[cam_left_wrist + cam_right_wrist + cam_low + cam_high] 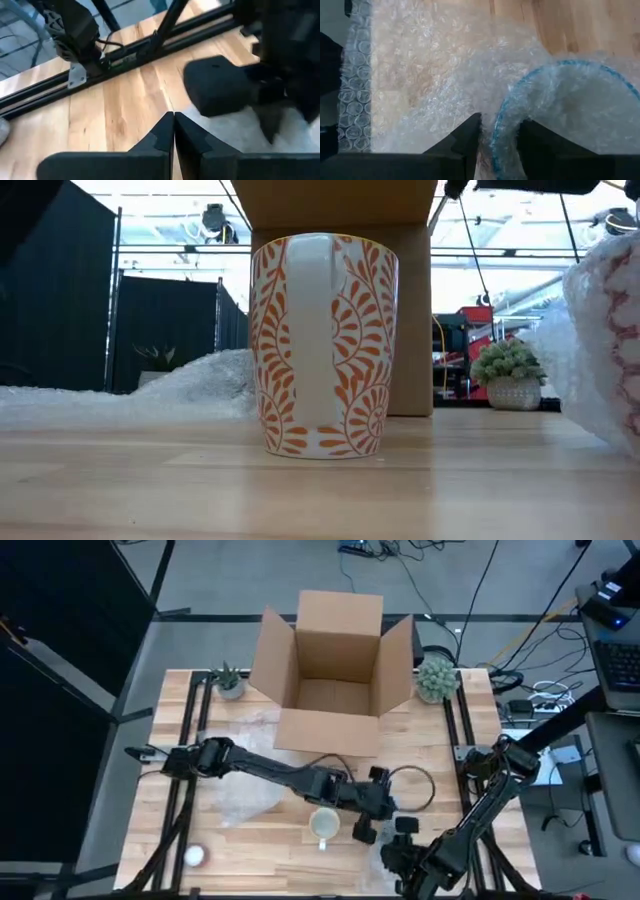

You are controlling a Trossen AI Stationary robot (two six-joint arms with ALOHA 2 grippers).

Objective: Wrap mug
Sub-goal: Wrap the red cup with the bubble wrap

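No words, numbers, brands or signs can be read in any view. The mug (325, 345) bears only an orange leaf-and-scroll pattern — no lettering. The cardboard box (333, 670) shows plain brown walls and flaps, with no printing or label legible. The bubble wrap (420, 75) is unmarked — and the room beyond the table shows no legible signage.

Left arm stretches across the table toward its front edge, left gripper (173, 131) fingers pressed together; right gripper (499, 131) near the front-right corner, fingers parted.
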